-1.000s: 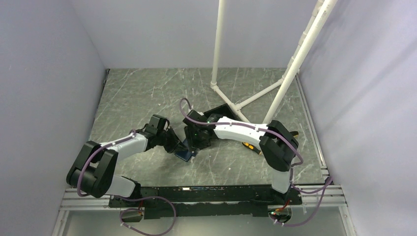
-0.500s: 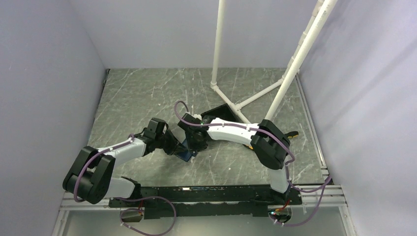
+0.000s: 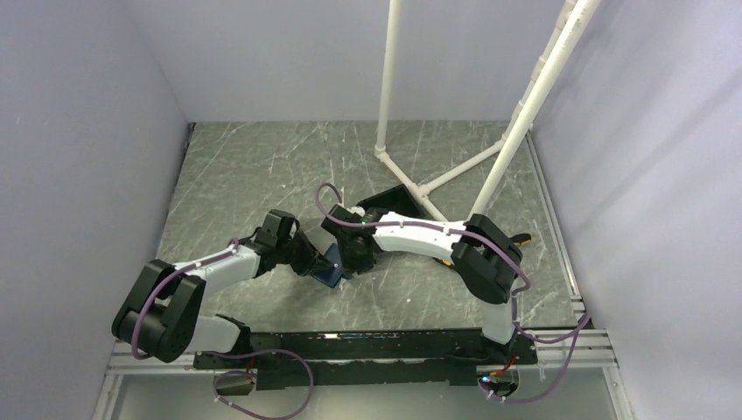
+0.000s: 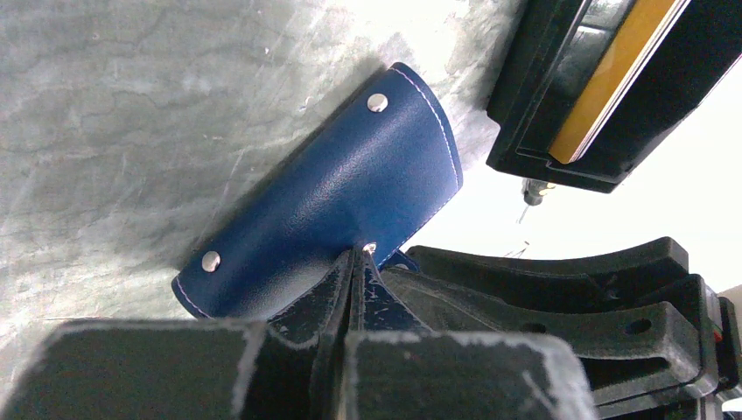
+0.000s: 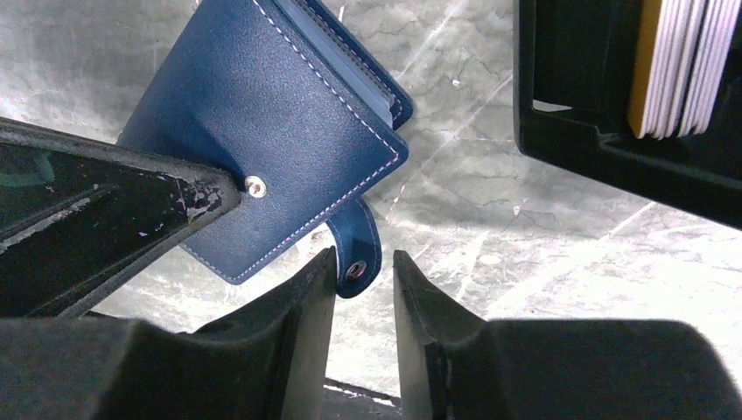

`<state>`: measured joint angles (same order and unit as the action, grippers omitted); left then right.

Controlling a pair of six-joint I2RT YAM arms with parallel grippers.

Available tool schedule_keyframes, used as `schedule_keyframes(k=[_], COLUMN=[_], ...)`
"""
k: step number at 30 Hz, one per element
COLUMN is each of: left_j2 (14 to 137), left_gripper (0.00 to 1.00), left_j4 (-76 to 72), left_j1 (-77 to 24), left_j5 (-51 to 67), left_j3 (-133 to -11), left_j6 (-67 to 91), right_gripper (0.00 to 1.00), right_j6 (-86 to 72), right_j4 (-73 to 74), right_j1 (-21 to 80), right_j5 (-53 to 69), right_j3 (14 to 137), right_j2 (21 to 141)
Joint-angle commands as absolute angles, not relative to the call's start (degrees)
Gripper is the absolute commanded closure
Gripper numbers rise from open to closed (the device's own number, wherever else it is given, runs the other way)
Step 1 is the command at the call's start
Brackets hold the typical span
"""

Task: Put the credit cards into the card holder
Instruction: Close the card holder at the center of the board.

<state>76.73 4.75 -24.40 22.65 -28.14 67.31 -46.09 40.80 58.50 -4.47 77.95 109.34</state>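
View from both wrist cameras, with overhead reference. My left fingers (image 4: 302, 315) are pressed together on the outer face of the dark-blue stitched card holder (image 4: 332, 201), holding it down just beside a metal snap stud (image 4: 369, 248). The card holder extends away from these fingers and slants down to the grey marbled surface (image 4: 105, 131), with its outer face and two more studs turned toward the camera.

My right fingers (image 5: 297, 306) stand a narrow gap apart and grip nothing. The card holder's small blue strap tab (image 5: 359, 241) hangs into the mouth of that gap. It lies against the left-hand finger and sits clear of the right-hand one. The body of the card holder (image 5: 262, 114) sits just beyond and to the left of these fingertips, and I can see the edges of its paler inner pockets along its far side.

The credit cards (image 5: 682, 70) stand on edge as a stack in a black open box (image 5: 595, 131), beyond and to the right of my right fingers and well apart from the card holder. One is orange-gold (image 4: 617, 74) and the rest are whitish.

From overhead, both sets of fingers meet at the card holder (image 3: 331, 274).
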Motion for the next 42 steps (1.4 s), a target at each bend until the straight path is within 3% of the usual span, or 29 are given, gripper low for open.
schedule_keyframes(k=[1, 11, 20, 23, 27, 32, 42], left_j2=[79.67, 79.06, 78.03, 76.76, 73.37, 70.76, 77.86], left_gripper=[1.0, 1.0, 1.0, 0.92, 0.74, 0.61, 0.77], left_j4=[15.5, 16.17, 16.44, 17.07, 18.64, 20.57, 16.56], left_j1=[-24.87, -24.86, -24.87, -24.87, -24.87, -24.87, -24.87], left_j5=[16.84, 16.43, 16.44, 16.25, 15.3, 13.49, 16.8], left_j3=[-25.41, -25.54, -25.51, -26.02, -28.1, -30.85, -30.01], left_j6=[64.66, 64.4, 63.89, 62.66, 58.14, 50.85, 49.27], right_gripper=[0.69, 0.7, 0.9, 1.0, 1.0, 1.0, 1.0], right_j6=[-47.12, -47.88, -48.04, -46.89, -42.18, -33.07, -26.7], right_j4=[41.65, 38.13, 35.44, 32.83, 24.52, 13.71, 3.21], right_j1=[58.71, 58.63, 57.6, 57.4, 55.97, 54.81, 48.85], right_j5=[-4.3, -0.32, 1.73, 1.5, 2.13, 5.27, 20.08], right_j3=[77.03, 74.75, 72.94, 71.53, 65.6, 59.62, 54.25], right_j2=[105.47, 103.99, 104.21, 103.61, 99.84, 94.72, 94.48])
